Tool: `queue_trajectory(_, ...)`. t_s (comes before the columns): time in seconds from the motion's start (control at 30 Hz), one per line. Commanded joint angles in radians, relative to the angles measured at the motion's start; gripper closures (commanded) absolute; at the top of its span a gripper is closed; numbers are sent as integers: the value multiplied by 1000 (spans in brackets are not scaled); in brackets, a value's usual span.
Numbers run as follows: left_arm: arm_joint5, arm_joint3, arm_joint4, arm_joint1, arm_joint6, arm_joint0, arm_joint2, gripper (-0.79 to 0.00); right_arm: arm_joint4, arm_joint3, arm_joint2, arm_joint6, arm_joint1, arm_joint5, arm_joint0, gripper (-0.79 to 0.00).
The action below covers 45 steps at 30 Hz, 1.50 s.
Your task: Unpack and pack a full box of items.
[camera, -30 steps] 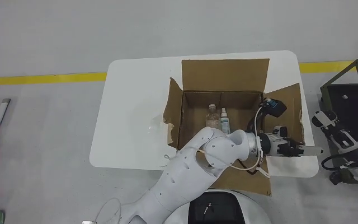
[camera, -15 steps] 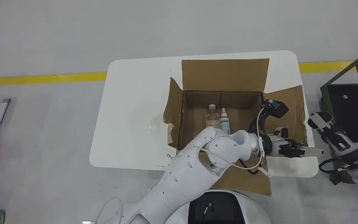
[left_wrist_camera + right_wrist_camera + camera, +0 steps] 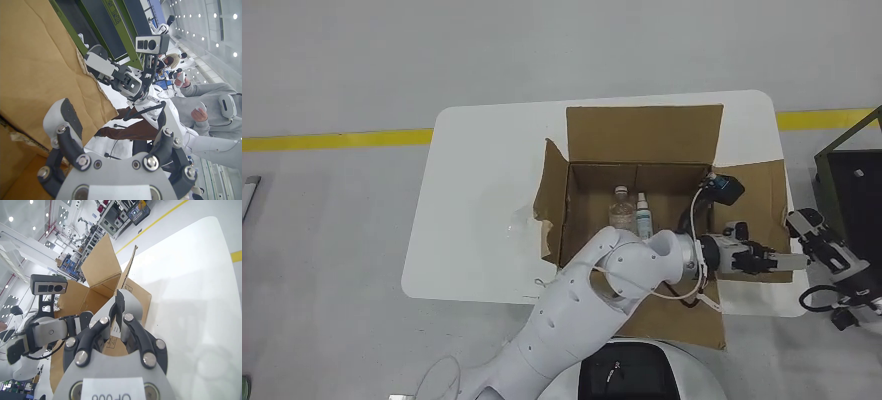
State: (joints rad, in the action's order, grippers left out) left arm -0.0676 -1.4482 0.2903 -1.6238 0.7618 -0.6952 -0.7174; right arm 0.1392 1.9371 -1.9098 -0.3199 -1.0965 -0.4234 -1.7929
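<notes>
An open cardboard box [image 3: 642, 135] stands on the white table [image 3: 482, 200]. Inside it are a clear bottle [image 3: 622, 208] and a white spray bottle [image 3: 643, 215], side by side. My left arm crosses the box's front, and my left gripper [image 3: 790, 262] [image 3: 113, 109] is open over the box's right flap [image 3: 762, 195] [image 3: 37, 66], with nothing between its fingers. My right gripper [image 3: 795, 218] [image 3: 119, 298] [image 3: 92, 58] is shut at the table's right edge, close to that flap's outer edge; I cannot tell whether it touches the flap.
A green-framed rack [image 3: 852, 170] stands just off the table's right end. A yellow line [image 3: 342, 138] runs along the floor behind. The table's left half is bare white surface.
My right arm has come in toward the box's right flap. My left gripper has drawn back a little over the flap.
</notes>
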Motion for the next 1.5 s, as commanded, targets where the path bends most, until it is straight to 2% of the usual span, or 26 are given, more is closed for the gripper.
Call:
queue_trajectory(0.0, 11, -25, 17, 10, -10, -21, -35, -785, 2, -6, 4, 2, -1, -1, 1, 0)
queue_trajectory(0.27, 108, -126, 240, 65, 15, -115, -173, -785, 5, -22, 11, 4, -4, -4, 4, 0)
queue_trajectory(0.53, 221, -196, 509, 97, 152, -141, -194, -785, 1, -26, 10, -1, -6, -10, 8, 0)
queue_trajectory(0.6, 222, -208, 447, 94, 134, -156, -202, -785, 1, -26, 10, -3, -6, -12, 10, 0)
queue_trajectory(0.97, 222, -208, 447, 94, 134, -156, -202, -785, -6, -28, 9, -3, -9, -19, 13, 0)
queue_trajectory(1.07, 235, -206, 558, 101, 140, -157, -189, -785, -8, -27, 8, -4, -9, -20, 14, 0)
queue_trajectory(1.27, 299, -199, 966, 111, 335, -79, -101, -785, -7, -27, 13, -9, -10, -18, 19, 0)
queue_trajectory(1.47, 295, -159, 1204, 96, 499, -12, -13, -785, -4, -25, 15, -9, -12, -15, 20, 0)
